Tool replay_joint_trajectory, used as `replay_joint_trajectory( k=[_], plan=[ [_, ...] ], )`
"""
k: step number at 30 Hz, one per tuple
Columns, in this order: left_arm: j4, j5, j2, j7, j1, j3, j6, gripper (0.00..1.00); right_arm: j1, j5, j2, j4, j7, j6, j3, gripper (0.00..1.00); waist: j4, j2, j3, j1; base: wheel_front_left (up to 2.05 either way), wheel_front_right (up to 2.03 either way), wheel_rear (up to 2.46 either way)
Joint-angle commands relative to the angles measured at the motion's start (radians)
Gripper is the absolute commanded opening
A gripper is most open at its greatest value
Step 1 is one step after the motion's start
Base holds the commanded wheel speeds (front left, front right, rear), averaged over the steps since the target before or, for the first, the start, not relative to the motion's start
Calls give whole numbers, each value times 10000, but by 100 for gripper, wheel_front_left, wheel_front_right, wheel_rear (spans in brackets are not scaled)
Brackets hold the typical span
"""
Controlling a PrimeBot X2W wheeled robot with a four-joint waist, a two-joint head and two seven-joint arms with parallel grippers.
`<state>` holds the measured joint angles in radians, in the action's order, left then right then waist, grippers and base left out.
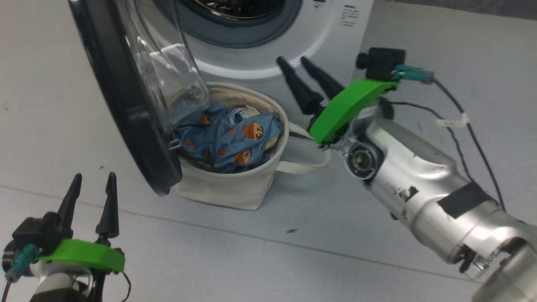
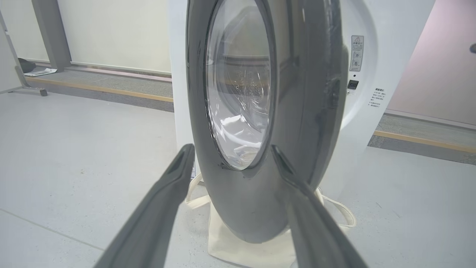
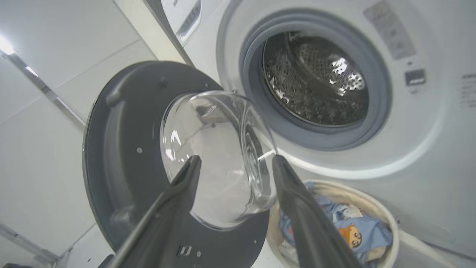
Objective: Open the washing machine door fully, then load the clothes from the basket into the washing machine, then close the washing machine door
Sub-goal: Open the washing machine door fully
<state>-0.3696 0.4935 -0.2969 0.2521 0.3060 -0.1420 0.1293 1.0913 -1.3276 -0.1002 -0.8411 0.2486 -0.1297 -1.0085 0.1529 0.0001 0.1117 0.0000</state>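
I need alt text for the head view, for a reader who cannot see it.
The washing machine door stands open, overlapping a cream basket of blue printed clothes in front of the washing machine. The right gripper, open and empty, points at the machine beside the basket; the left gripper is open at lower left.

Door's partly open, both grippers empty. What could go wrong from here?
1. The washing machine door overhangs the basket, so a reach for the clothes could knock it.
2. The basket's looped handle lies close to the open right gripper, which might snag it.
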Motion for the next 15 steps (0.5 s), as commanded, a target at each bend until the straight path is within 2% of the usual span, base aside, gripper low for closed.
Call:
replay_joint_trajectory(
  k=[1, 4, 8, 15],
  plan=[
    [284, 62, -478, 97, 194, 494, 0, 100, -400, 671, -76, 222, 127, -10, 494, 100, -296, -1, -223, 0, 0, 0, 0],
    [342, 63, -579, 97, -42, 607, -45, 100, -1597, 2970, -360, 718, 129, -10, 2447, 100, -512, -1, -393, 0, 0, 0, 0],
    [441, 91, -720, 97, -328, 727, -129, 100, -3577, 5522, -400, 1738, 130, -10, 4727, 100, -762, -1, -590, 0, 0, 0, 0],
    [661, 201, -882, 62, -707, 896, -297, 100, -6354, 8680, -100, 3481, 130, -10, 7602, 100, -1163, -1, -855, 0, 0, 0, 0]
  ],
)
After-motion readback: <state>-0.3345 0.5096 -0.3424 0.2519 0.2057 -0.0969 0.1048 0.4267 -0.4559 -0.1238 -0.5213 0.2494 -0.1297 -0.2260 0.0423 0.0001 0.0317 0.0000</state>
